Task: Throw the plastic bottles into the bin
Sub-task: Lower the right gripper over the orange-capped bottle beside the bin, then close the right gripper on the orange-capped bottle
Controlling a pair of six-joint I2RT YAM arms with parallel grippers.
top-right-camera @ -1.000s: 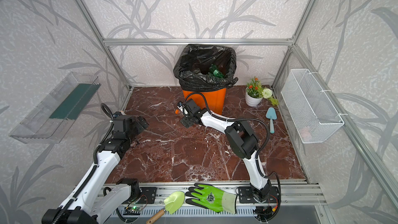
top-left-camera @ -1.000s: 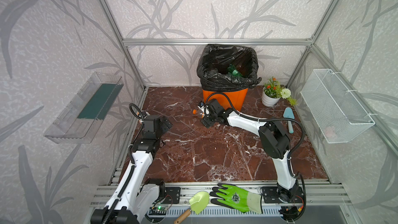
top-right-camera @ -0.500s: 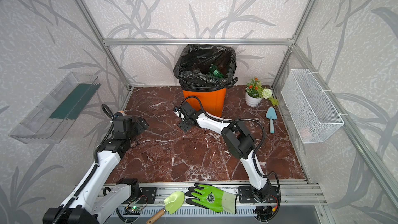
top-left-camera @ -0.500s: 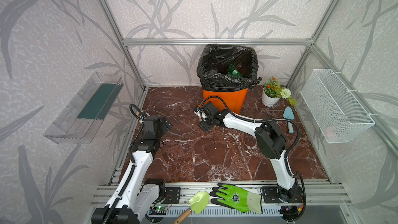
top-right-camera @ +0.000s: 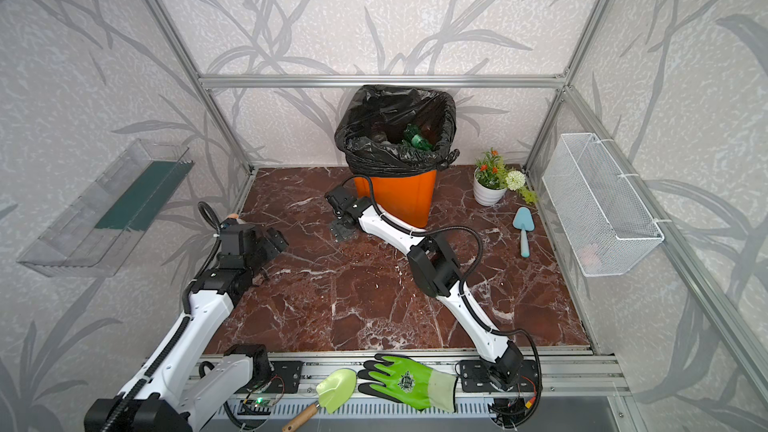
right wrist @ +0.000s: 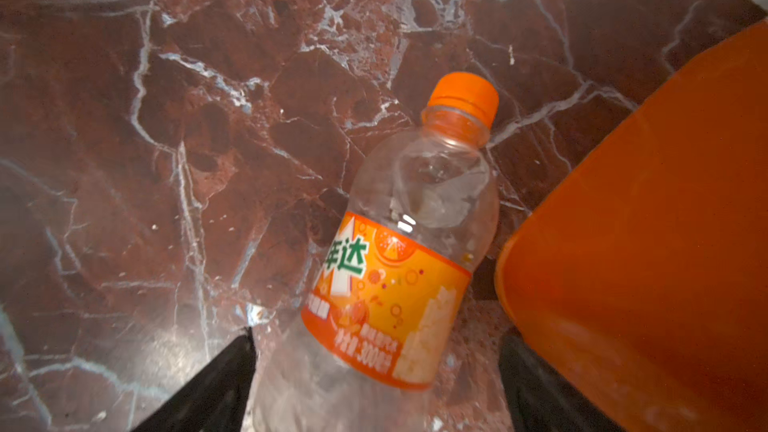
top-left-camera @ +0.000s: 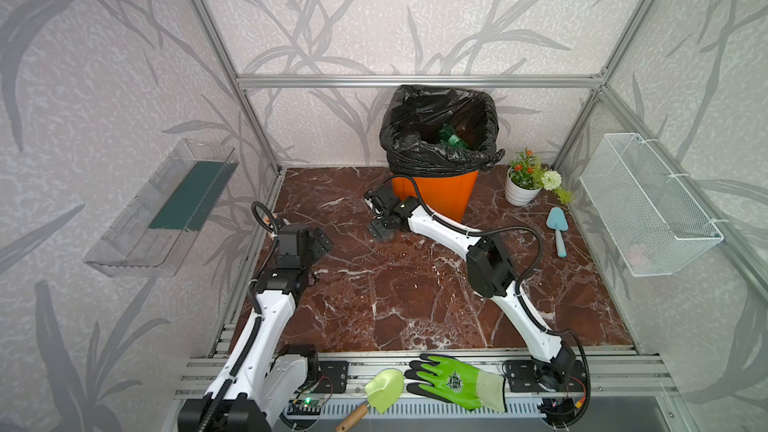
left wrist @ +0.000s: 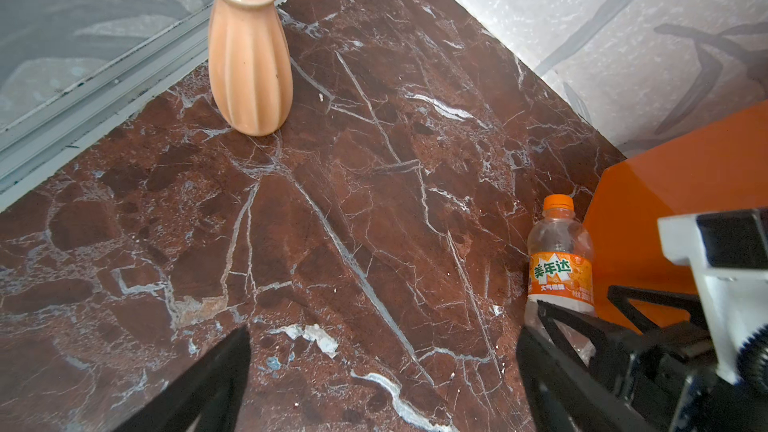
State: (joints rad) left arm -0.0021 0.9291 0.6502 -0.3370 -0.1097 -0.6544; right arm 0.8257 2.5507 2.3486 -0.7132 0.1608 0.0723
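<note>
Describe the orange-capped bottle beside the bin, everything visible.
The bottle is small, clear plastic, apparently empty, with an orange screw cap on and an orange label bearing white-edged green Chinese characters. It lies on its side on the marble floor beside the orange bin. The right gripper straddles its lower body, jaws open; contact cannot be told.

Clear glossy plastic bottle [right wrist: 415,201], polished marble floor [right wrist: 166,160].

Left arm [top-left-camera: 272,317] sits folded, left claw [left wrist: 386,332] gaping, while right arm [top-left-camera: 440,228] stretches forward, right claw [right wrist: 376,336] lowered and spread.
</note>
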